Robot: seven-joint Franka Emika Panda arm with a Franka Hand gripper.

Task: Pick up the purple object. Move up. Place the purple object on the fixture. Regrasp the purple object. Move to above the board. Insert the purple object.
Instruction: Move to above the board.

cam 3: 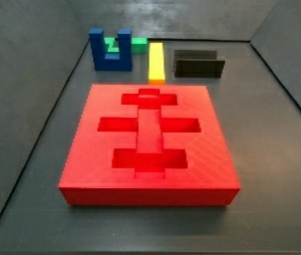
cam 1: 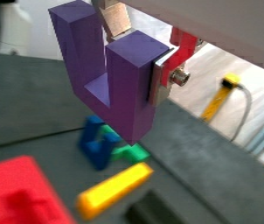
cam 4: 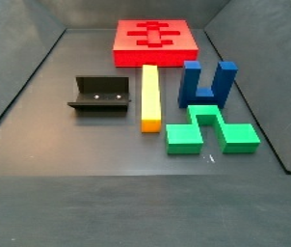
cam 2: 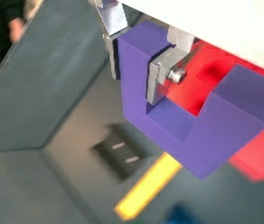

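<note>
Dark grey bench lies far below: the hand (cam 1: 141,48) clenches the chunky U-shaped purple plastic block (cam 1: 108,74) aloft; red box-like fixture (cam 4: 103,95) stands empty, placement pending.

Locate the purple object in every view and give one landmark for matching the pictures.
Wrist view: the purple object fills the centre, clamped in the gripper.
Wrist view: purple object held in the gripper, centre-right.
Side view: not in the picture.
Side view: not in the picture.
Shared landmark: the yellow bar.
</note>
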